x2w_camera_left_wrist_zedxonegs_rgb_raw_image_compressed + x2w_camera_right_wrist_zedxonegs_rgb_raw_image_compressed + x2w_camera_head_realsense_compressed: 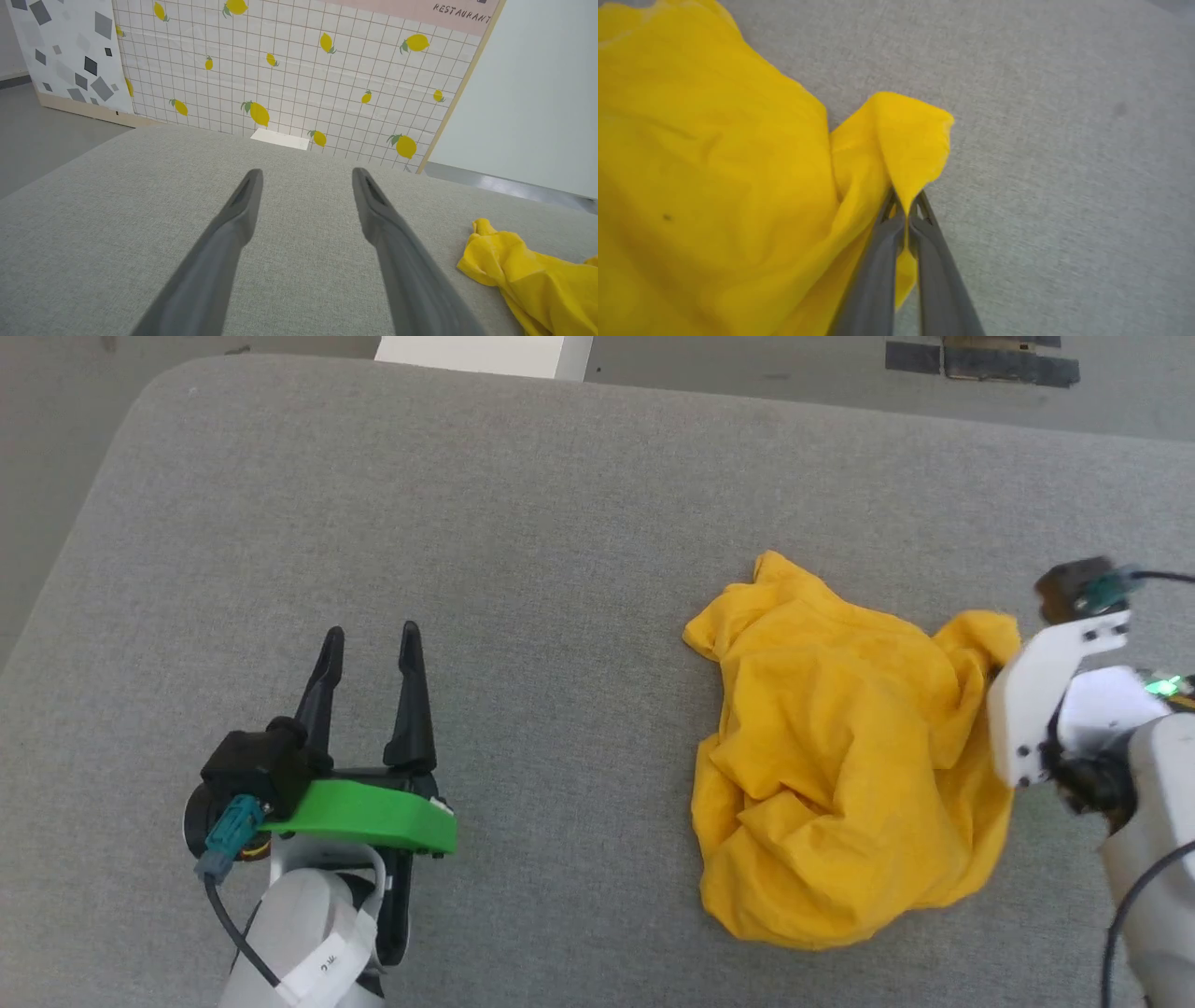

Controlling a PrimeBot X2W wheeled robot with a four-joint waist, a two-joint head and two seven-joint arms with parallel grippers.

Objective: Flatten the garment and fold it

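The garment (840, 765) is a mustard-yellow shirt lying crumpled in a heap on the right half of the grey cushioned surface (523, 523); no print shows. My right gripper (906, 203) is shut on a pinched fold at the heap's right edge, and the cloth (738, 186) rises in a peak from between its fingers. In the head view its white wrist (1055, 700) sits against the heap's right side, fingers hidden. My left gripper (371, 637) rests open at the lower left, well clear of the shirt, with nothing between its fingers. A corner of the garment (528, 275) shows to its right.
The grey surface's rounded far-left corner (159, 392) and far edge meet bare floor. A white block (485, 355) stands past the far edge. Beyond it stands a tiled wall panel with lemon prints (289, 70).
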